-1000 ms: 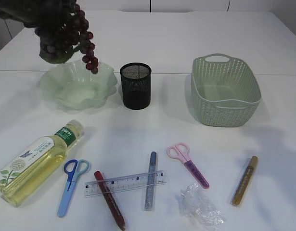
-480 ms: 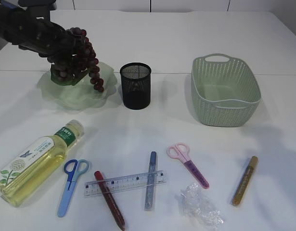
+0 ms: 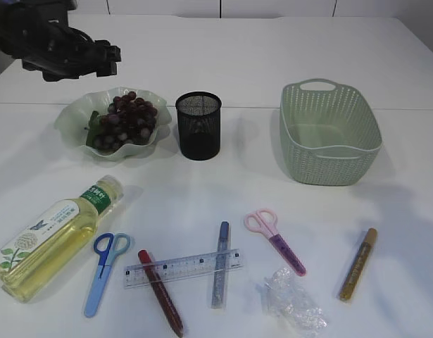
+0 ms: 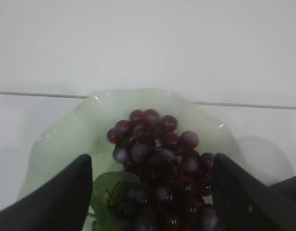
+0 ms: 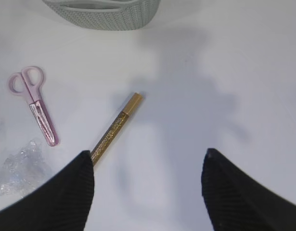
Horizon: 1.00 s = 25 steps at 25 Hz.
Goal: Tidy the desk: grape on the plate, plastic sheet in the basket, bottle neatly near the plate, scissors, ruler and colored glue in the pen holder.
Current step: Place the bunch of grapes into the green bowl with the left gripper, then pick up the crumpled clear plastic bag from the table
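Gold glue pen (image 5: 115, 127) lies near right gripper (image 5: 148, 192), toward 11 o'clock, long axis 1-to-7, jaws wide and empty; left gripper (image 4: 150, 192) wide above grapes (image 4: 157, 178).

Pen holder (image 3: 198, 125) mouth — unobstructed above

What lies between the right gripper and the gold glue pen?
Nothing visible. The right gripper hangs open over bare table just right of the gold glue pen; the pink scissors and plastic sheet lie farther left.
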Each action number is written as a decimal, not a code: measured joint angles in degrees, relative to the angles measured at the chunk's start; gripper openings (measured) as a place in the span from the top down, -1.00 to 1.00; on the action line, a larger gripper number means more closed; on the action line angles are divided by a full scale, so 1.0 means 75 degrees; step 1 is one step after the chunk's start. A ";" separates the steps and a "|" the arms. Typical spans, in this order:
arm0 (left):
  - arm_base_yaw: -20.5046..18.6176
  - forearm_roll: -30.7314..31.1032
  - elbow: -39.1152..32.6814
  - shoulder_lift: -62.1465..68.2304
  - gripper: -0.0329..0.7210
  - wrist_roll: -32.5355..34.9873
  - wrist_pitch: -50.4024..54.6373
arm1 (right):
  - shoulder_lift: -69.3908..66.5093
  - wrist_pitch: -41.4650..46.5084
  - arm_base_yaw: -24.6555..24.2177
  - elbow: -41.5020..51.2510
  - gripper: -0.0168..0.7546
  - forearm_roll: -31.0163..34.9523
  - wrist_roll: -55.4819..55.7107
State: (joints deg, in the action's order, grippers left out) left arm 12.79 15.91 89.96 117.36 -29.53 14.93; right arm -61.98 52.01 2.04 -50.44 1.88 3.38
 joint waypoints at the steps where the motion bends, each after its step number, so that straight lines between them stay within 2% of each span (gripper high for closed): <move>1: 0.0000 -0.0073 0.0000 -0.0097 -0.58 0.0000 0.0157 | 0.0000 0.0000 0.0000 0.0000 -0.45 0.0000 0.0000; 8: 0.0000 -0.0211 0.0000 -0.1028 -0.53 0.0051 0.2119 | 0.0000 0.0000 0.0000 0.0000 -0.45 0.0000 0.0000; 11: 0.0000 -0.0686 0.0000 -0.1466 -0.50 0.0790 0.2859 | 0.0000 0.0000 0.0000 0.0000 -0.45 0.0000 0.0000; 17: 0.0000 -0.1865 0.0000 -0.2012 -0.49 0.2926 0.4448 | 0.0000 0.0000 0.0000 0.0000 -0.45 -0.0057 -0.0035; 25: 0.0000 -0.2049 0.0000 -0.2349 -0.36 0.3486 0.6282 | 0.0000 0.0440 0.0000 0.0000 -0.45 0.0009 -0.0211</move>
State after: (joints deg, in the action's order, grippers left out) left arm 12.79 0.55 89.96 99.74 -3.39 62.05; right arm -61.98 55.32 2.04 -50.44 1.94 1.79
